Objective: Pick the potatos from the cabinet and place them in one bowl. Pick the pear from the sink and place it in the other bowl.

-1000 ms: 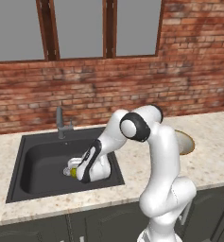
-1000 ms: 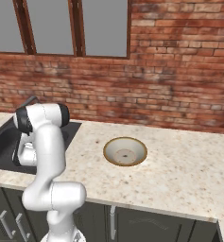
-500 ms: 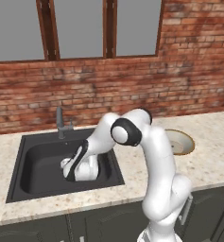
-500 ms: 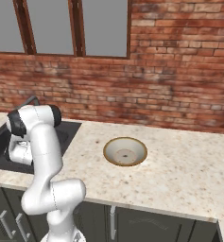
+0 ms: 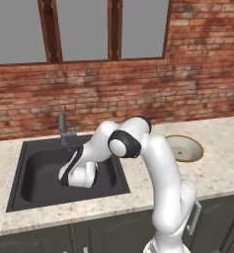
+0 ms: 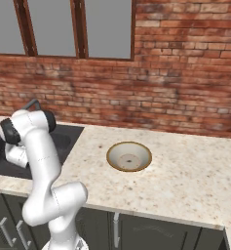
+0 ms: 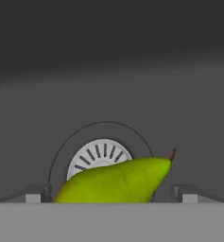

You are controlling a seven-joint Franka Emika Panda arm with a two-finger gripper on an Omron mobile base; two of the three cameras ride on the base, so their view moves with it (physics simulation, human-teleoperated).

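The yellowish-green pear (image 7: 117, 181) lies on the floor of the black sink (image 5: 37, 175), in front of the round silver drain (image 7: 97, 155). My gripper (image 7: 112, 194) is down in the basin and open, one fingertip (image 7: 37, 194) on each side of the pear, close to its ends. From the left base view the hand (image 5: 78, 174) sits low in the middle of the sink and hides the pear. The shallow cream-inside bowl (image 5: 181, 143) stands empty on the counter right of the sink. The potatoes, the cabinet and the dark-brown bowl are out of view.
A grey faucet (image 5: 63, 127) rises at the sink's back edge. The speckled stone counter (image 6: 185, 180) runs to the right, with the cream bowl (image 6: 118, 155) on it. A brick wall with windows stands behind.
The arm has swung left and lowered deeper into the sink. The pear, seen beside the hand a second ago, is now hidden behind it in the left base view.
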